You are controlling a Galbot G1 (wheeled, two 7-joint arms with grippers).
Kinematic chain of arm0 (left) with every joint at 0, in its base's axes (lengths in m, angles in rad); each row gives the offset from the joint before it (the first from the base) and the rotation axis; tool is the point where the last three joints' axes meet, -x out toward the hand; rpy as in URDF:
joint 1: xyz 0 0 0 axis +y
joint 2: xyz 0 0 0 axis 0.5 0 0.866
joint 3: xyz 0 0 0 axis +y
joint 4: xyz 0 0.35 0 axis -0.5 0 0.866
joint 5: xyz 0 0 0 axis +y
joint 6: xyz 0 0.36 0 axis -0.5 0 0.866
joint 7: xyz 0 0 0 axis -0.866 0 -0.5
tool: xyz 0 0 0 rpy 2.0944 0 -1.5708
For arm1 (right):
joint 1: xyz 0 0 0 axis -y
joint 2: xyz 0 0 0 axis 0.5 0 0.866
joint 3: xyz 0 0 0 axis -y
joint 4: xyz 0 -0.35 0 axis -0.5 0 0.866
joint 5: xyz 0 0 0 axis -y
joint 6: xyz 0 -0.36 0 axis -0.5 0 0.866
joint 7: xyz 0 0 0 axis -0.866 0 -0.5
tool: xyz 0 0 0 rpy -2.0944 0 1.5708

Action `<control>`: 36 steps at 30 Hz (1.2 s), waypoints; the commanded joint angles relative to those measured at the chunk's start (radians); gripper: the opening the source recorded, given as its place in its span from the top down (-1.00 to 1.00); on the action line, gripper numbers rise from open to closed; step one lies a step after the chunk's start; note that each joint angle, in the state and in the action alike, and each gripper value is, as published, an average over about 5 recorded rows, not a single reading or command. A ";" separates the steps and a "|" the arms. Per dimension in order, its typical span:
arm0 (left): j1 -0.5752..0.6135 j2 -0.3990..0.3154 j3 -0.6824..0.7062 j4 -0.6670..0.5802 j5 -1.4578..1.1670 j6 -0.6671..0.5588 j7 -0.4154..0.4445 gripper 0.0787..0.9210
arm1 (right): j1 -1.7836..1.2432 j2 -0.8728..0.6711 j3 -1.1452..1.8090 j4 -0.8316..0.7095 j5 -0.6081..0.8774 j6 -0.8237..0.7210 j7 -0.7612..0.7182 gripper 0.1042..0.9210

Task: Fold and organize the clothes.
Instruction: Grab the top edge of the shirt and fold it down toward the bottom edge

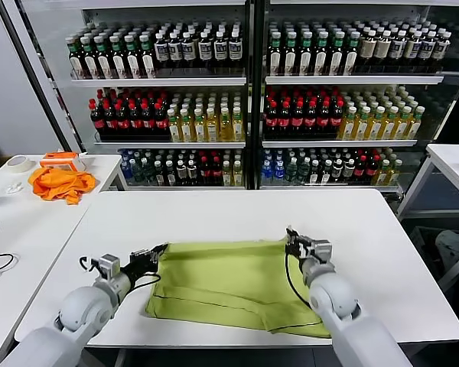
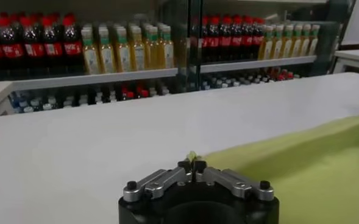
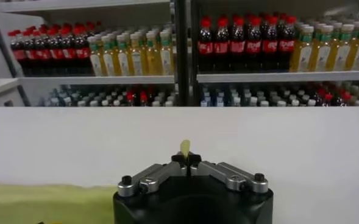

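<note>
The light yellow-green T-shirt lies partly on the white table, its far edge held up, plain side up, no print showing. My left gripper is shut on the shirt's far left corner; a bit of fabric pokes out between its fingertips in the left wrist view, and the shirt spreads beside it. My right gripper is shut on the far right corner; a yellow-green tip sticks up between its jaws in the right wrist view.
A bright orange cloth, an orange tool and a tape roll lie on the side table at the left. Shelves of bottles stand behind the table. Another white table stands at the right.
</note>
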State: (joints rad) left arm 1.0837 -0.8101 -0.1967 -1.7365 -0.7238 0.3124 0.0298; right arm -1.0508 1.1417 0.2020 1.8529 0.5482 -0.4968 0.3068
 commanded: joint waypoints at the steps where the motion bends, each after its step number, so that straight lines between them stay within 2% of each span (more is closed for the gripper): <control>1: 0.166 0.041 -0.058 -0.107 0.029 -0.024 -0.002 0.99 | -0.192 -0.027 0.036 0.170 -0.021 -0.014 0.027 0.99; 9: 0.174 0.036 -0.039 -0.124 0.042 -0.016 -0.005 0.99 | -0.203 -0.025 0.047 0.158 -0.033 -0.034 0.043 0.99; 19: 0.205 0.047 -0.051 -0.164 0.044 0.062 -0.035 0.99 | -0.213 -0.026 0.049 0.153 -0.047 -0.007 0.008 0.99; 26: 0.190 0.027 -0.041 -0.156 0.114 0.086 -0.093 0.98 | -0.259 -0.032 0.050 0.194 -0.068 -0.017 -0.016 0.98; 31: 0.183 0.018 -0.071 -0.180 0.053 0.060 -0.126 0.72 | -0.320 -0.040 0.077 0.260 -0.097 -0.026 -0.022 0.72; 33: 0.177 0.008 -0.078 -0.199 0.018 0.060 -0.169 0.59 | -0.343 -0.041 0.097 0.287 -0.106 -0.028 -0.022 0.57; 36: 0.180 -0.017 -0.070 -0.226 -0.034 0.078 -0.287 0.39 | -0.382 -0.040 0.124 0.323 -0.119 -0.028 -0.022 0.36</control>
State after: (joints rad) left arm 1.2601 -0.7948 -0.2563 -1.9107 -0.6704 0.3708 -0.0688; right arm -1.3366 1.1051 0.2793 2.0780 0.4616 -0.5218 0.2965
